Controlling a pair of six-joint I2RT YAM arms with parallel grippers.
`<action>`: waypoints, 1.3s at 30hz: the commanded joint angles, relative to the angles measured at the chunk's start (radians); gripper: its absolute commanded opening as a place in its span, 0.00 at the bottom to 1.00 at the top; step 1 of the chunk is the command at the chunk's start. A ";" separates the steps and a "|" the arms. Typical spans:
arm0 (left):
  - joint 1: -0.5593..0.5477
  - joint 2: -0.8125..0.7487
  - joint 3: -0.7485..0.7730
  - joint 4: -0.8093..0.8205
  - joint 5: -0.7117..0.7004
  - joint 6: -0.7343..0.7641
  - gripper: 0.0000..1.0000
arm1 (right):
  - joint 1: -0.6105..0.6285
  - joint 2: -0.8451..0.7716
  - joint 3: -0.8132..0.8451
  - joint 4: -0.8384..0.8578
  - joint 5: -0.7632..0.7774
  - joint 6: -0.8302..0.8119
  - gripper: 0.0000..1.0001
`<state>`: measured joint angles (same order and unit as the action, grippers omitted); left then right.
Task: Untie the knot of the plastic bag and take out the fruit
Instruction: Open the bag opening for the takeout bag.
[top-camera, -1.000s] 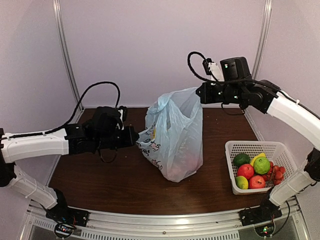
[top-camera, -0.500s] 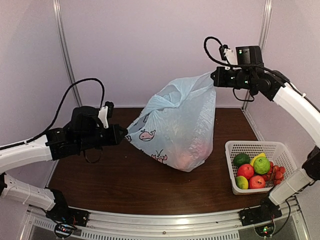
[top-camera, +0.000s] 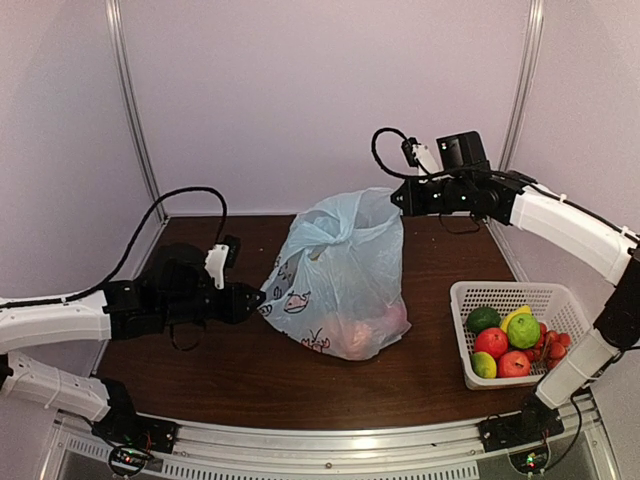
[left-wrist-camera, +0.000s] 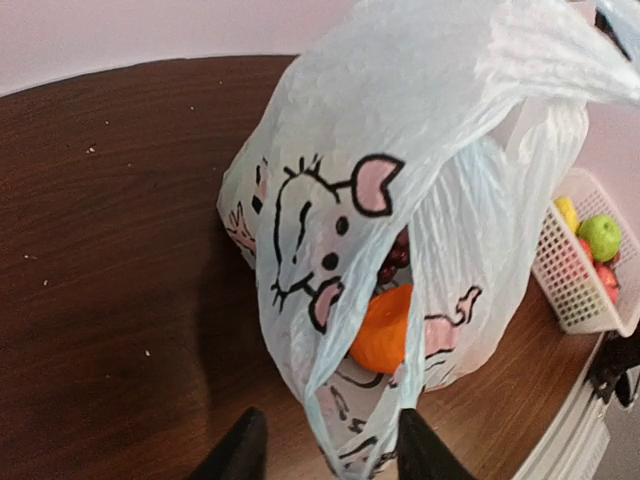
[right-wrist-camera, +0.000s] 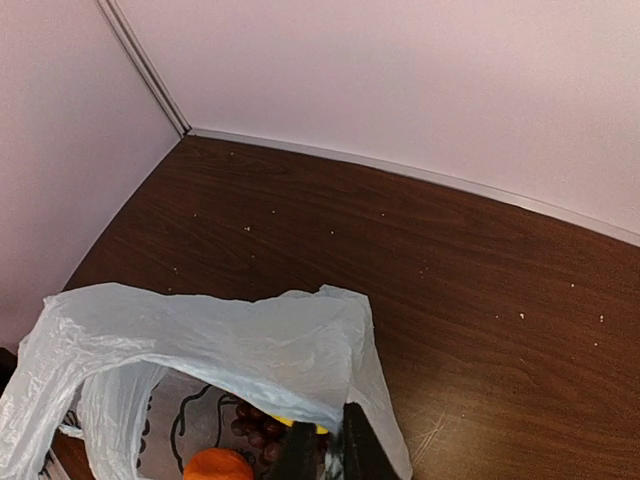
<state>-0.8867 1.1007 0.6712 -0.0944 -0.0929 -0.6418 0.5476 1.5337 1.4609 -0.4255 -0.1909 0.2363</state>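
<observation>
The plastic bag sits on the table with its top still knotted, so I'd say we're at the untying stage. The right gripper is clamped on the bag's top rim, holding it up. The left gripper is spread, with a fold of the bag's side between its jaws. Next it needs to keep loosening the knot.

bag was thin, translucent pale-blue plastic, crinkled and faintly glossy | table looked dark wood-grain, low sheen, speckled | basket was white plastic mesh | left arm had a smooth white shell, matt black joints | front rail looked ribbed metal
</observation>
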 joint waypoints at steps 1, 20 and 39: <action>-0.032 -0.072 0.074 0.004 -0.070 0.115 0.60 | 0.000 -0.029 0.019 0.024 -0.050 -0.011 0.20; -0.389 0.318 0.560 -0.014 -0.395 0.565 0.87 | 0.002 -0.366 -0.161 -0.052 0.067 0.077 0.83; -0.393 0.700 0.905 -0.082 -0.665 0.662 0.63 | 0.002 -0.525 -0.336 -0.047 0.043 0.100 0.84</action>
<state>-1.2812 1.7691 1.5253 -0.1432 -0.6838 0.0113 0.5499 1.0180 1.1389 -0.4610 -0.1520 0.3435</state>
